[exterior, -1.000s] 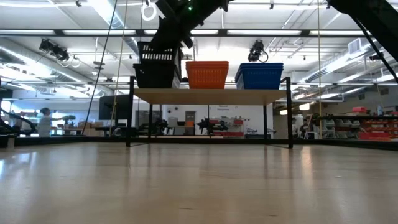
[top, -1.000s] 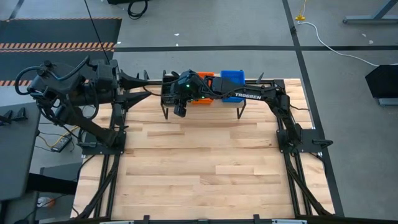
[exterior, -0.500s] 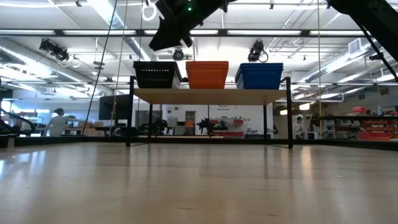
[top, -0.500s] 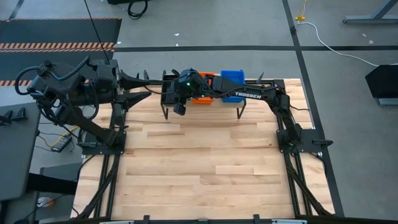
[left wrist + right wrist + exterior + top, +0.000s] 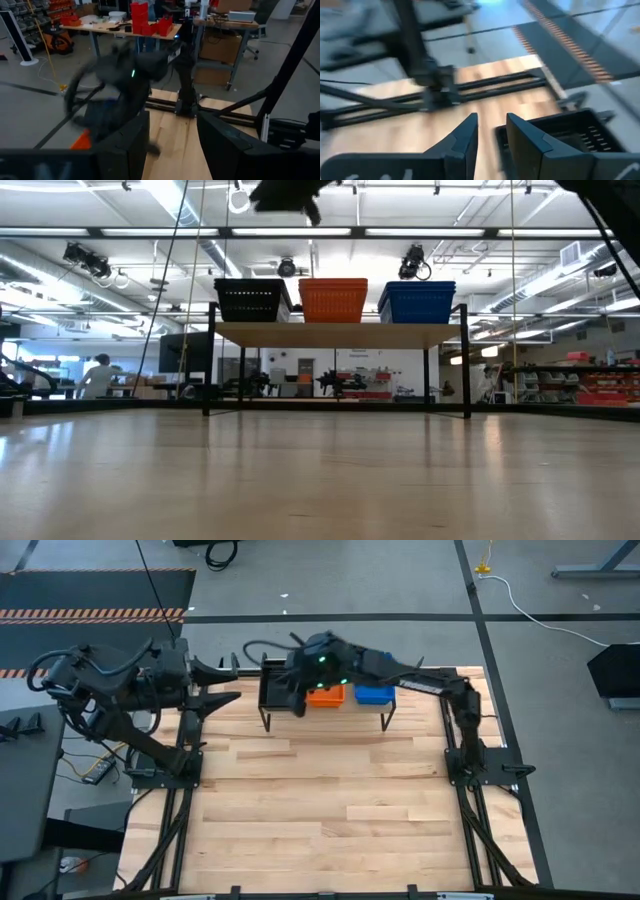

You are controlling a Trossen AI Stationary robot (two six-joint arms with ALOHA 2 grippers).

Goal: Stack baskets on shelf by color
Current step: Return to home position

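Apparently done: black baskets, orange baskets and blue baskets stand sorted on the shelf; right gripper and left gripper hold nothing, jaws parted.

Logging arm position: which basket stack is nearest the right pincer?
The black stack, at the shelf's end nearest the left arm; the right pincer hangs above it, orange and blue beyond.

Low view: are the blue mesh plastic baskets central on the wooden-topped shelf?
No, the orange mesh baskets are central; the blue baskets are endmost.
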